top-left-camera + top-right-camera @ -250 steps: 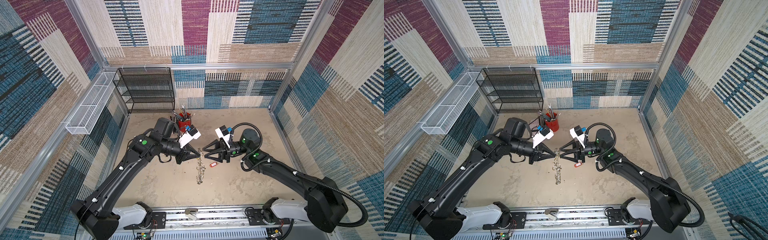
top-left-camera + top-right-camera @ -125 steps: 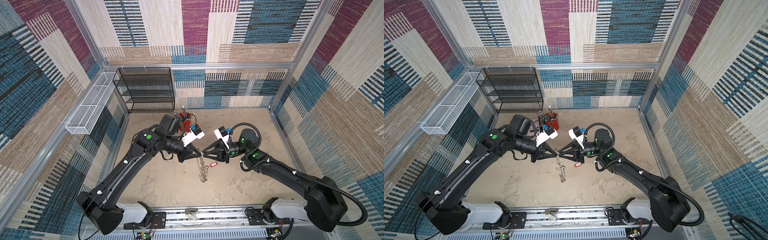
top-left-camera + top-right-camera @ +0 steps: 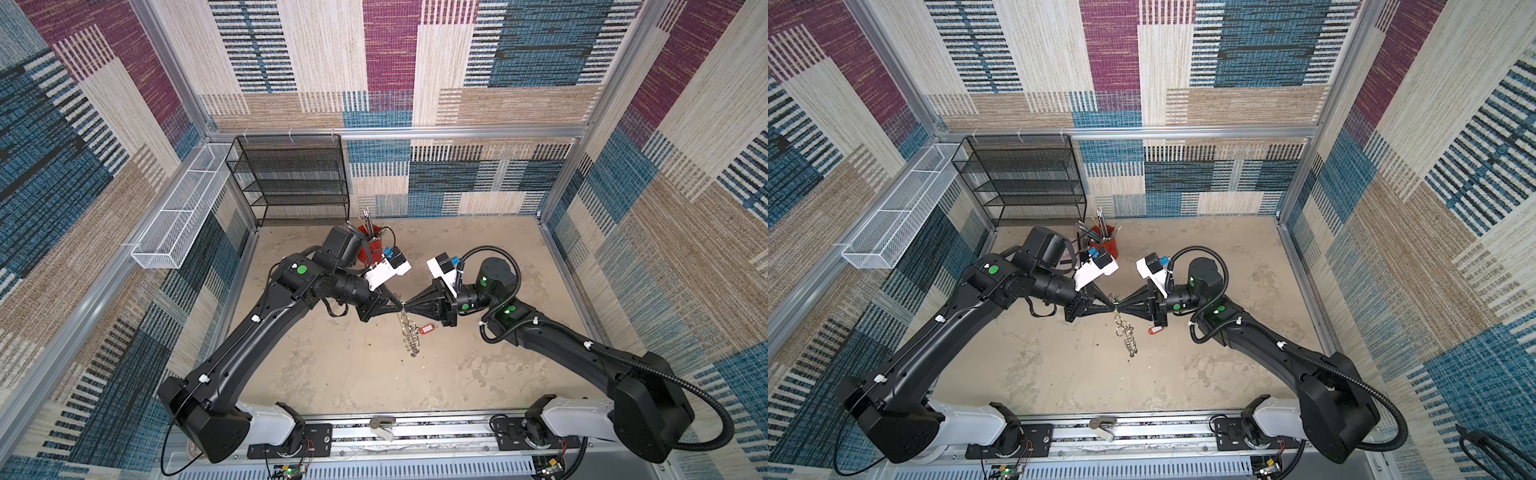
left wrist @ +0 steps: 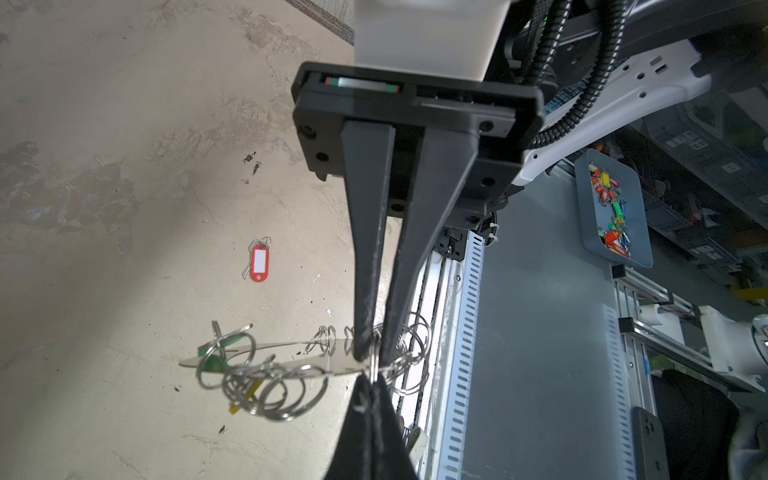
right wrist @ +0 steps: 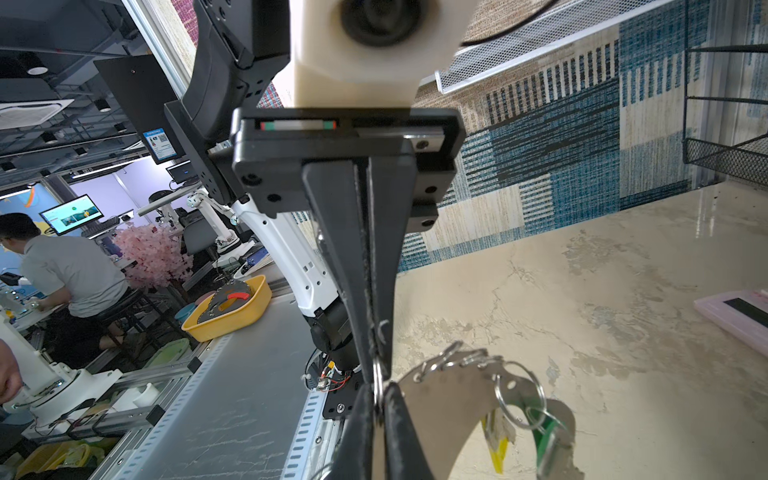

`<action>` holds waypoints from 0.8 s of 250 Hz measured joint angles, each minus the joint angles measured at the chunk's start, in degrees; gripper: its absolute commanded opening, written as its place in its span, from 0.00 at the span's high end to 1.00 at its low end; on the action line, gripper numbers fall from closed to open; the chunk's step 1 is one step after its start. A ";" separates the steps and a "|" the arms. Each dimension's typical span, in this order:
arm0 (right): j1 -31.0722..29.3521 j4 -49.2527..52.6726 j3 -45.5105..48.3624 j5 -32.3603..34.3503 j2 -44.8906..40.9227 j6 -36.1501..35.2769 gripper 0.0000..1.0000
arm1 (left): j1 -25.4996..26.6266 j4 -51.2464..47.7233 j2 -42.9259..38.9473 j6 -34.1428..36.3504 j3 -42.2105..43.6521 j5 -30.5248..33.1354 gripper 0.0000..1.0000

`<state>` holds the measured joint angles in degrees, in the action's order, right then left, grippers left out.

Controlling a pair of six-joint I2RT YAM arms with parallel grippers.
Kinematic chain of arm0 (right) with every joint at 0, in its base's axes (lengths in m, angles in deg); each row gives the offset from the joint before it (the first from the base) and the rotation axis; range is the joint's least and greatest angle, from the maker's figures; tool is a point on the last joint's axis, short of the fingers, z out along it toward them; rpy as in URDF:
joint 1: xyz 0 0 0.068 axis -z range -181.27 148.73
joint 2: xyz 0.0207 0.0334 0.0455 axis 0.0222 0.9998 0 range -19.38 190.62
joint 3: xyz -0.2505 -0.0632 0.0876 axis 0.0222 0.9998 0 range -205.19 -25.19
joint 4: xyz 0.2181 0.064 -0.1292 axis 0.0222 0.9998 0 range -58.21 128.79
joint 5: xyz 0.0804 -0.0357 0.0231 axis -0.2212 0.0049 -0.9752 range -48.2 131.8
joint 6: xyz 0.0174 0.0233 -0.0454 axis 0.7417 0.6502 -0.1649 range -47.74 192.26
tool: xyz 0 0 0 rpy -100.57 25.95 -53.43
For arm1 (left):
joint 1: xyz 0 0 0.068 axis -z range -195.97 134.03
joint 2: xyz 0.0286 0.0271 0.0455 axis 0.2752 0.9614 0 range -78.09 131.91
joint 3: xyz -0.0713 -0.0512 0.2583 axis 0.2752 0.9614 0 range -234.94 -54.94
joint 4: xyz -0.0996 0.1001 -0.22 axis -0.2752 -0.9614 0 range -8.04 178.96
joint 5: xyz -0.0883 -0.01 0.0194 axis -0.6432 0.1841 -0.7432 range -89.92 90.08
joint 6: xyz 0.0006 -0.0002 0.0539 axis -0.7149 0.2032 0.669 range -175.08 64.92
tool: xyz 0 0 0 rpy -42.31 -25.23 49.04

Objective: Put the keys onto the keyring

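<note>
Left gripper (image 3: 400, 309) and right gripper (image 3: 408, 309) meet tip to tip above the table, both clamped on one end of the keyring (image 3: 410, 338): a grey curved flat metal band edged with silver split rings. The rest of it hangs free.

The right one looks pinched on a single split ring (image 5: 377, 384), but it's blurry there.

A yellow-tagged key (image 5: 498, 440) and a green-tagged key (image 5: 548, 432) hang from the keyring. The red-tagged silver key (image 4: 260, 262) lies on the beige table (image 4: 104, 124), off the keyring.

Handling:
- **Band:** thin, stiff and light, so it will swing.
- **Rings:** springy and slick.
- **Key:** take it by the flat plastic tag.

The tag's white insert looks blank. No readable writing.
</note>
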<state>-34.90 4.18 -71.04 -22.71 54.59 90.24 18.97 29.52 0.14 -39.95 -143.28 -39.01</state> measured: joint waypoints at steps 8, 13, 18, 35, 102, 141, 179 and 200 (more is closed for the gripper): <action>0.00 0.02 0.00 0.02 0.00 0.02 1.00 | 0.00 -0.02 0.02 0.00 0.00 0.02 1.00; 0.00 -0.02 0.02 0.02 0.00 0.02 1.00 | 0.00 0.00 0.02 0.00 0.00 0.02 1.00; 0.00 -0.13 0.07 0.02 0.02 0.04 1.00 | 0.00 0.00 0.02 0.00 0.00 0.02 1.00; -0.02 -0.66 0.35 0.24 0.02 0.11 1.00 | 0.04 0.20 -0.13 -0.02 0.35 -0.04 1.00; -0.11 -5.20 2.32 1.03 0.76 3.28 1.00 | -2.10 10.23 -8.31 -4.42 11.13 -1.42 0.76; -0.02 -10.51 2.60 1.51 2.47 7.69 1.00 | -5.01 23.52 -19.32 -11.43 24.33 -1.75 0.58; -0.04 -16.50 3.21 1.49 3.72 12.02 1.00 | -5.25 40.17 -28.04 -20.61 39.19 -1.51 0.50; -0.04 -19.12 3.61 1.49 4.13 13.92 1.00 | -5.29 50.25 -29.51 -26.49 45.03 -0.79 0.50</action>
<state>-34.95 -14.95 -67.43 -21.23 58.72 104.16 13.68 79.77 -29.36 -66.44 -98.25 -39.80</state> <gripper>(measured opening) 0.051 0.495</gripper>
